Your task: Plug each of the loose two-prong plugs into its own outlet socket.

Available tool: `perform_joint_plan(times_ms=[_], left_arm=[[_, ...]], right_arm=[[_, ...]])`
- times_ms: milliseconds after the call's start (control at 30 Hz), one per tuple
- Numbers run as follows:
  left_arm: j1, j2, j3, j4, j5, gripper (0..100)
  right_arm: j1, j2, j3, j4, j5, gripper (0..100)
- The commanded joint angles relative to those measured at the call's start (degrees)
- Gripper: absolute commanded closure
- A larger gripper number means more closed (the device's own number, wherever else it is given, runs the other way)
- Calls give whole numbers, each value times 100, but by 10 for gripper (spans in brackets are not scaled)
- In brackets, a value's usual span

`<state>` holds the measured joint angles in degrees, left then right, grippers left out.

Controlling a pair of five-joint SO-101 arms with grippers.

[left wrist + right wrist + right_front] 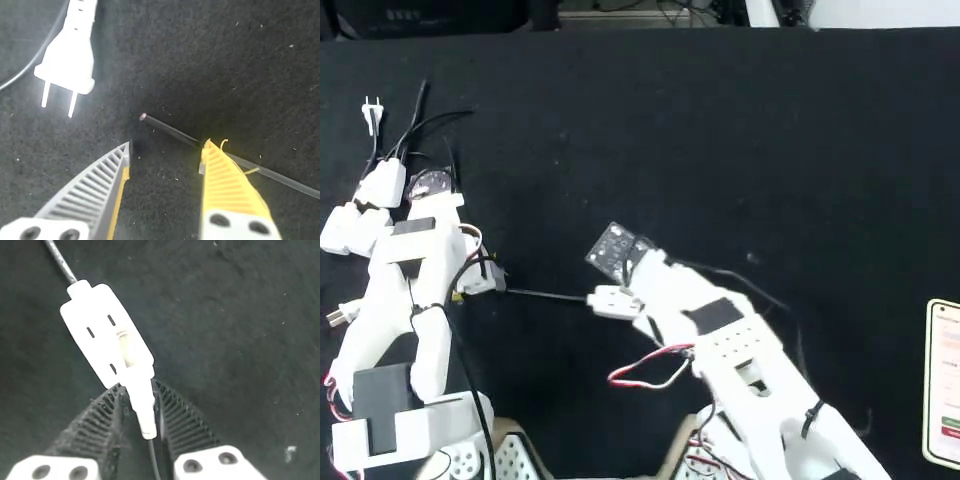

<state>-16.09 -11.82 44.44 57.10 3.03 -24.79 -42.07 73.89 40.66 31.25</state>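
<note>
The right pincer [139,392] is pinching a seemingly light, stiff plug [142,415] by its body at the socket [102,332], while the left pincer [167,146] is gaping wide near a loose plug [67,60].

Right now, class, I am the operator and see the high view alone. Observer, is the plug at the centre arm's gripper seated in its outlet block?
Observer: By the right wrist view, the plug meets the outlet block nose-first, prongs hidden. Seated or not, I cannot tell.
Operator: Is it gripped?
Observer: Yes, the right gripper is shut on the plug.
Operator: Is the left arm ready for the other one?
Observer: The left gripper is open, with the loose plug lying ahead of it, untouched.
</note>
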Motion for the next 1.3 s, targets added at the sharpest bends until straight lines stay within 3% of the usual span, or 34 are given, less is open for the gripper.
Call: perform_joint_plan(times_ms=[0, 300, 467, 700, 1000, 1267], left_arm=[[-66, -158, -136, 44, 18, 770], [-321, -1196, 409, -264, 18, 770], [-286, -1380, 813, -818, 44, 770], [-286, -1380, 866, -897, 62, 770], [-286, -1380, 875, -897, 70, 770], [-286, -1380, 875, -897, 70, 770]], right_arm=[[-132, 22, -505, -79, -123, 988], [-343, -31, -505, 932, -79, 988], [-800, -4, -92, 791, -79, 988], [-809, 22, 57, 237, 0, 988], [149, 22, 13, -53, 659, 988], [404, 22, -277, -62, 686, 988]])
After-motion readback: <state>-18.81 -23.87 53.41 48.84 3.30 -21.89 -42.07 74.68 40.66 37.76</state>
